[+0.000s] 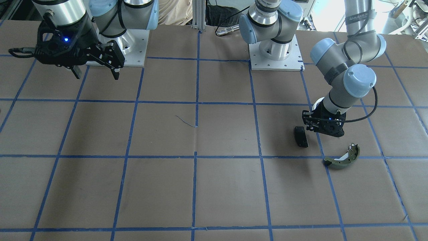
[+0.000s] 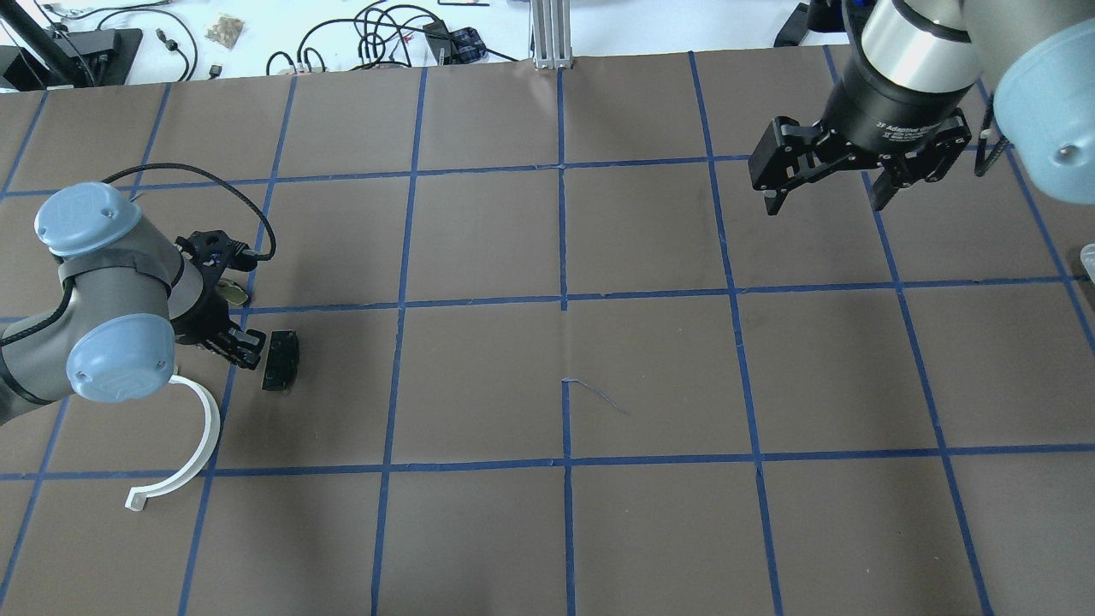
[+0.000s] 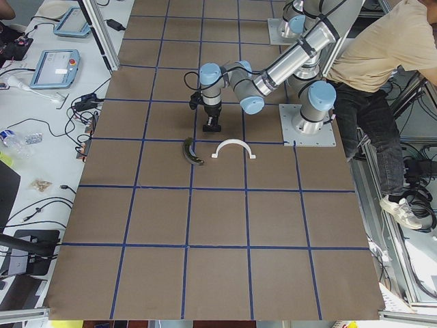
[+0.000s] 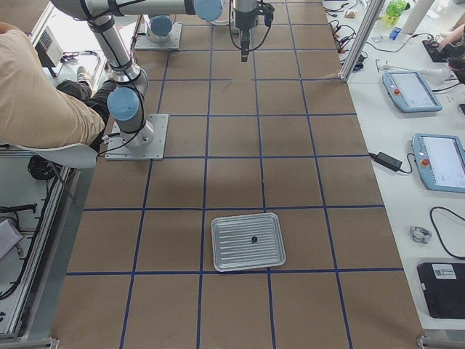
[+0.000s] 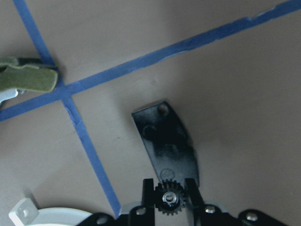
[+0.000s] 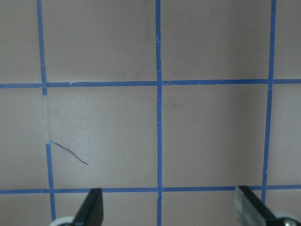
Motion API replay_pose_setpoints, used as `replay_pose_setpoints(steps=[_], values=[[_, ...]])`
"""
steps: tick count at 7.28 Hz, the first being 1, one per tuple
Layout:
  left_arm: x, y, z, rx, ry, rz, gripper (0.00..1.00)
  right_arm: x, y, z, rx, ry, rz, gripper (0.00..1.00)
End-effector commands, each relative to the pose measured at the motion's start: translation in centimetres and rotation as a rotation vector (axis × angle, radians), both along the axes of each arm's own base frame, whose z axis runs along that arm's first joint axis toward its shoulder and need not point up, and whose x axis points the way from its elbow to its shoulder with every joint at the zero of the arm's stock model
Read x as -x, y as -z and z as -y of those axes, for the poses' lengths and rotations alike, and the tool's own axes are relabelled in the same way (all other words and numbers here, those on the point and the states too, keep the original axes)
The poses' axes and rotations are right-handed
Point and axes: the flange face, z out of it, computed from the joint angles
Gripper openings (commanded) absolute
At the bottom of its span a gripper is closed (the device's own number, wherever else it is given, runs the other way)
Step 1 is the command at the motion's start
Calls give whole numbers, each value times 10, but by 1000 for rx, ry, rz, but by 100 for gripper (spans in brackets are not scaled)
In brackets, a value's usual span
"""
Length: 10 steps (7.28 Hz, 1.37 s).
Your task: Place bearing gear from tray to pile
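In the left wrist view my left gripper (image 5: 169,197) is shut on a small dark bearing gear (image 5: 170,201), held just above the table. It hangs low over the pile: a black rectangular pad (image 5: 167,141) directly ahead, an olive-green curved shoe (image 5: 28,77) and a white half-ring strip (image 5: 51,217). From the front, the left gripper (image 1: 322,129) sits beside the pad (image 1: 301,136), with the shoe (image 1: 342,158) close by. The tray (image 4: 221,251) lies far off at the other end of the table. My right gripper (image 2: 825,192) hangs open and empty, high above the table.
A small dark part (image 4: 253,238) lies on the tray. Blue tape lines (image 2: 563,299) grid the brown table cover. A seated person (image 3: 382,48) is beside the robot bases. Cables and pendants (image 4: 414,91) lie on the side benches.
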Motion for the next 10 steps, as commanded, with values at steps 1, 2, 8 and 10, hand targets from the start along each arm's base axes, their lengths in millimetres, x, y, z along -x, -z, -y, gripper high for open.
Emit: replay_pose_setpoints(steps=[1,2,8,10], values=[[-8,10,-4,-12,-87,-16,0,0,-2,2,22,-7,1,100],[-19,13,-7,-19,-115,-17,0,0,-4,2,26,-18,0,100],[-16,7,-3,-6,-103,-12,100,-2,-2,5,42,-18,11,100],[0,-15,2,39,-115,5,100,-2,-3,6,57,-17,12,100]])
